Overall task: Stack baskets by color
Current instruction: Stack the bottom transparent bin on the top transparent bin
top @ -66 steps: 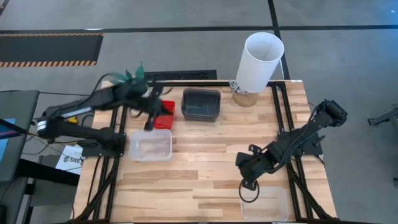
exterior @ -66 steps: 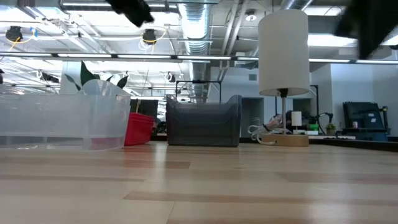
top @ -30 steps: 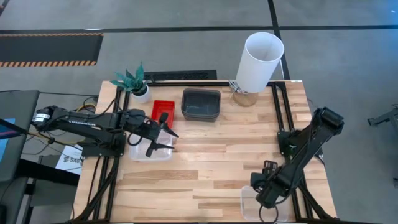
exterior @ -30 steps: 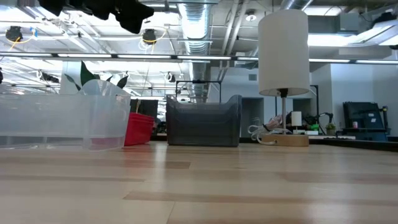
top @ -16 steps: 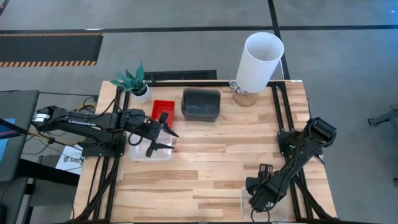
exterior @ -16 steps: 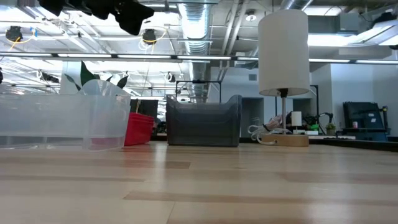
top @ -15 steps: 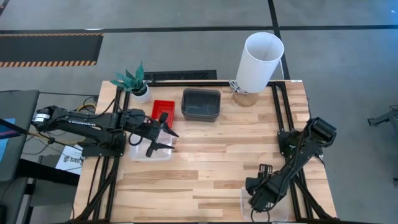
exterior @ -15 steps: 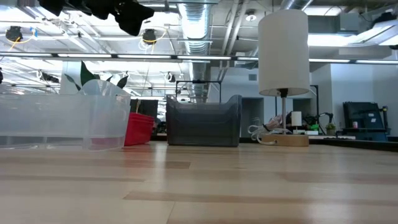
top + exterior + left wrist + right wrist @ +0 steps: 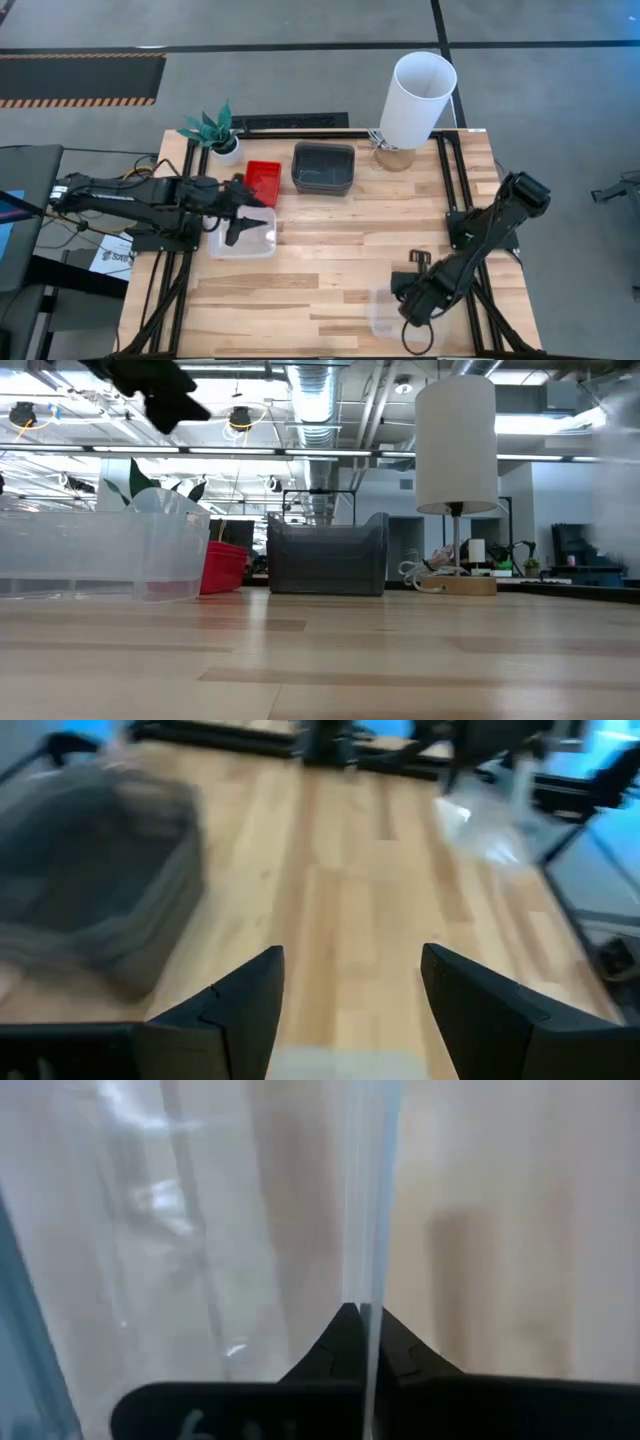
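A clear basket (image 9: pixel 243 233) sits at the table's left with a red basket (image 9: pixel 264 182) just behind it, and dark grey baskets (image 9: pixel 323 167) stand nested at the far middle. My left gripper (image 9: pixel 240 215) hangs open above the clear basket's right part, touching nothing; its wrist view shows the open fingers (image 9: pixel 240 1005) and the grey baskets (image 9: pixel 90 890). Near the front right, my right gripper (image 9: pixel 412 303) is shut on another clear basket (image 9: pixel 392 314). My right gripper pinches one side wall of the clear basket at its upper rim (image 9: pixel 366 1302) between its two fingers. The fingers come from above and point down. Whether the basket's bottom still lies on the table, I cannot tell.
A tall white cylinder (image 9: pixel 418 98) on a wooden base stands at the far right. A small potted plant (image 9: pixel 212 131) sits at the far left corner. Bare wood lies between the two clear baskets, across the table's middle (image 9: pixel 330 250).
My right gripper has shut on the clear basket's wall and carried it toward the table's left and a little away from the near edge. My left gripper has drawn back toward the table's left edge, rolling as it went, and stays open.
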Robot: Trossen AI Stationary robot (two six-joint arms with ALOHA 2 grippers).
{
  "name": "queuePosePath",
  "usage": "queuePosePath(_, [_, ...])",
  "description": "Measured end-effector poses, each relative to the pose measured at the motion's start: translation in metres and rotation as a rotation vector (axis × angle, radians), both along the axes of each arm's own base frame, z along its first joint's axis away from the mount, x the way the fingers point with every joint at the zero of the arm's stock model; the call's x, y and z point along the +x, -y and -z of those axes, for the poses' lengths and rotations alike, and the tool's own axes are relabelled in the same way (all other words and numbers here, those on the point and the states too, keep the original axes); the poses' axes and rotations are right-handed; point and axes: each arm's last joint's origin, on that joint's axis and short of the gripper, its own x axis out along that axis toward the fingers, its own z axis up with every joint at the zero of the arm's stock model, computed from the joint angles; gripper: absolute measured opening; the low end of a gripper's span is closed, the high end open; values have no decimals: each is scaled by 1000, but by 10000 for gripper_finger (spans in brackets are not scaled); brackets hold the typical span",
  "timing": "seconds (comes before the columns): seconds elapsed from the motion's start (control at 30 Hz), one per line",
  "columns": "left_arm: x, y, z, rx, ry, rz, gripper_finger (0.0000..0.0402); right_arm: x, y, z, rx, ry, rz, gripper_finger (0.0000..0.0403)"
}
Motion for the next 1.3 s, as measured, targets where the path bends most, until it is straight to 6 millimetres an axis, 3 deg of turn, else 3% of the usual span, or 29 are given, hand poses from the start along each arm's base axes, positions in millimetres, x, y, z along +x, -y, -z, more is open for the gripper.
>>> queuePosePath(0.2, [-28,-4,-4,133,-21,-236,224,34,30,-51,-83,424,-14,4])
queuePosePath(0.4, [-48,-18,-17,359,62,-651,224,103,69,-86,-155,824,-188,2])
queuePosePath(0.7, [-63,-36,-41,628,105,-974,224,203,148,-113,-362,1057,-306,1])
queuePosePath(0.87, [-70,-48,-59,719,98,-1065,224,247,184,-120,-318,1076,-309,1])
queuePosePath(1.0, [-76,-58,-86,714,119,-1014,224,276,204,-117,-299,1052,-303,1])
queuePosePath(1.17, [-80,-71,-120,694,59,-953,224,307,220,-105,-249,1040,-313,1])
queuePosePath(1.3, [-79,-82,-131,653,-21,-942,224,324,224,-88,-188,1002,-331,0])
